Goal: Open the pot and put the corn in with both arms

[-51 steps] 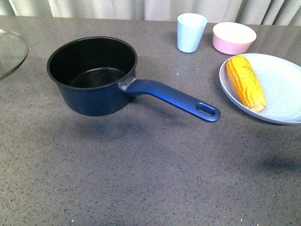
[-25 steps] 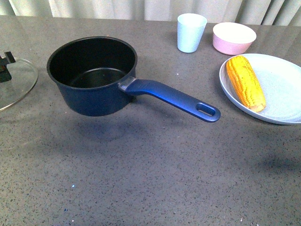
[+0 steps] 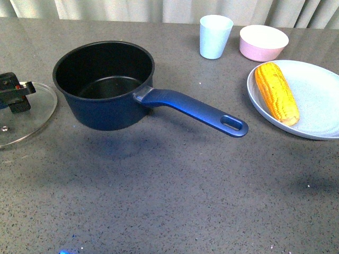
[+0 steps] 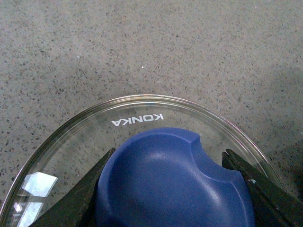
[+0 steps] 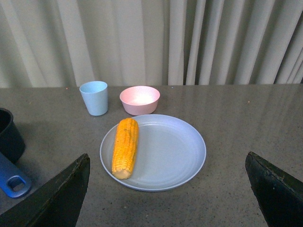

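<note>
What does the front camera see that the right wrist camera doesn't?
Only the front view shows the glass lid off to the side of the pot, with the left claw on it, and the pot's empty inside. Only the right wrist view shows the right claw, open wide with nothing in it. Both show the corn on the pale blue plate, the cup, the pink bowl and the end of the pot's handle.

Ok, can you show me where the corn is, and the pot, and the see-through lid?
corn (image 3: pixel 276 93): front view, middle of the cob.
pot (image 3: pixel 106 114): front view, on its blue outer wall.
glass lid (image 4: pixel 137 109): left wrist view, on the clear glass just above the white letters.
</note>
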Motion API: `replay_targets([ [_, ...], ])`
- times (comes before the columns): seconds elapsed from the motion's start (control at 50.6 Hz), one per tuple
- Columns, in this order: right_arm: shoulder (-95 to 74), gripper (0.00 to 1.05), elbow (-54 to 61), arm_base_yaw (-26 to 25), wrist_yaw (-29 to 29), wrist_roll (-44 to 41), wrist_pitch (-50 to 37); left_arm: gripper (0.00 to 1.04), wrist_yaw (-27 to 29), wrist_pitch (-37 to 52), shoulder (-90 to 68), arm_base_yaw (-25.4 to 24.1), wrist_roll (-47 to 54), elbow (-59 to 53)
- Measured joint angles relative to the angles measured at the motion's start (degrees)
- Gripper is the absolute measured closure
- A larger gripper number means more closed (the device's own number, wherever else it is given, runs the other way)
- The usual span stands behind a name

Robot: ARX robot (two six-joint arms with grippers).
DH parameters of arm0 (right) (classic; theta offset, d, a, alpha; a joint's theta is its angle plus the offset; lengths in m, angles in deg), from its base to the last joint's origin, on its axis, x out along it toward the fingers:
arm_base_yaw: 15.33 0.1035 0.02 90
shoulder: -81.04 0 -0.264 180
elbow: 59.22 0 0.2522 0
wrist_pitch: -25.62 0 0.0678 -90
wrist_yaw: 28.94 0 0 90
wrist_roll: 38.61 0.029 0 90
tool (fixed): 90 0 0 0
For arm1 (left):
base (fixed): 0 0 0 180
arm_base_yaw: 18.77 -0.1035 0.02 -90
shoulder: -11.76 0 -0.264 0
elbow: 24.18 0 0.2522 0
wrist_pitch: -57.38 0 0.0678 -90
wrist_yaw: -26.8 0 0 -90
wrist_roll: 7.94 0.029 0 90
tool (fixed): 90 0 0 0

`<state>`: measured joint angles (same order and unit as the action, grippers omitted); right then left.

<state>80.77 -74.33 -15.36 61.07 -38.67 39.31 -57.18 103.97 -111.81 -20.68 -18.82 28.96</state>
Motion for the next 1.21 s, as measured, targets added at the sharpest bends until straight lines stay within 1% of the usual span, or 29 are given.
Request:
replay_targets([
  [0.534,0.0,0.09,0.0,0.0,0.0,0.0,0.0,0.46,-0.2,2.8,-2.4,0.8,-0.2,-0.3],
  [0.554,0.0,0.09,0.0,0.0,0.0,0.0,0.0,0.45,-0.3,3.1,-2.5,0.8,-0.3,-0.3],
  [0.652,0.0,0.09,0.0,0.0,0.0,0.0,0.0,0.25,-0.3,3.8,-2.5,0.9,-1.0,-1.5],
  [0.672,0.0,0.09,0.0,0.0,0.0,0.0,0.0,0.20,-0.3,4.2,-2.4,0.9,-1.1,-1.9],
  [0.751,0.0,0.09,0.0,0.0,0.0,0.0,0.0,0.07,-0.4,4.9,-1.4,0.8,-1.9,-3.7],
  [0.811,0.0,0.09,0.0,0.0,0.0,0.0,0.0,0.09,-0.6,5.7,0.4,0.7,-2.8,-6.1],
  [1.008,0.0,0.09,0.0,0.0,0.0,0.0,0.0,0.09,-1.5,6.6,12.0,0.4,-4.3,-16.0],
  [1.087,0.0,0.09,0.0,0.0,0.0,0.0,0.0,0.09,-1.8,4.3,19.2,0.4,-4.2,-20.5],
  [1.206,0.0,0.09,0.0,0.0,0.0,0.0,0.0,0.09,-2.8,-0.3,29.3,0.4,-4.0,-24.0],
])
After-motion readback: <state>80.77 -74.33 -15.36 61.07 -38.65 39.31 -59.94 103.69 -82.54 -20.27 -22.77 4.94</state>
